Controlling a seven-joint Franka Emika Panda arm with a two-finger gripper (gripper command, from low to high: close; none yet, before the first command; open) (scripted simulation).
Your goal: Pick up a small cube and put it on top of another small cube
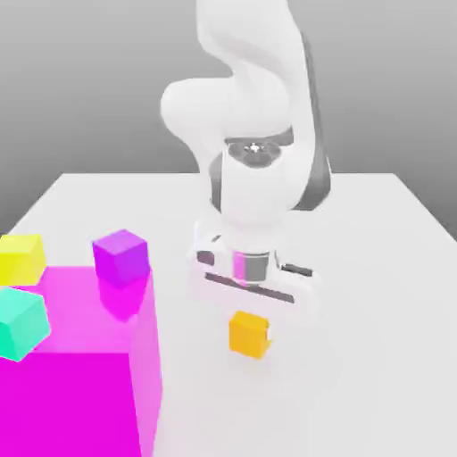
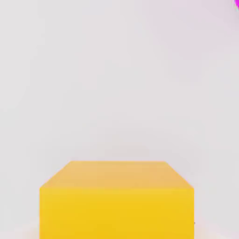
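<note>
Four small cubes are about, and I read them from the exterior view's left to the exterior view's right, with twelve o'clock pointing away from me. First comes the lemon-yellow cube (image 1: 21,259), on the raised magenta block (image 1: 67,406); the teal cube (image 1: 20,321) shares that block, at roughly six o'clock from the yellow, and the purple cube (image 1: 121,258) sits over at about three o'clock from it. Farther along, well apart from the block, is the orange cube (image 1: 247,335), low over the bench (image 1: 375,384), right under the arm's hand. The pincer (image 1: 250,337) is clenched on it, one face squared up in the hand view; whether it touches the bench I can't tell. With only the one arm, nobody has to choose a nearer hand, and a cube has no long axis to fret over. What matters, I'd say, is that the goal lies toward nine o'clock from the pincer and higher up: so lift first, clear the block's edge and the purple cube, then travel across and lower squarely onto the yellow without nudging the teal.
</note>
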